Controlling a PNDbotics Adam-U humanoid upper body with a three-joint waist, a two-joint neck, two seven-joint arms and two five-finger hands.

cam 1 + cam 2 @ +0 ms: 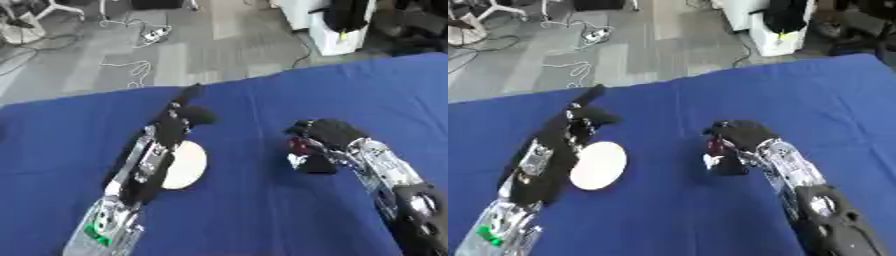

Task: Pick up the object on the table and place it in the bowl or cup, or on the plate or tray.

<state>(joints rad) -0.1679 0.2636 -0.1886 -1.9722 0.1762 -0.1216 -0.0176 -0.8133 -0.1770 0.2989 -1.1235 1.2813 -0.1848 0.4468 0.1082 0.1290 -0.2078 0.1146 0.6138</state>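
Right of centre, the right hand (741, 135) curls round a small red object (715, 146) above the blue table (667, 210), while the left hand (179, 117), fingers spread, hovers over the white plate (598, 166).

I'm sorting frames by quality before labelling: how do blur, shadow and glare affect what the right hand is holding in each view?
Left eye view: soft overall; the right hand curls over a small red-and-white object, too blurred to identify. Right eye view: equally soft, a dark shadow under that hand; the white plate is bright but not glaring.
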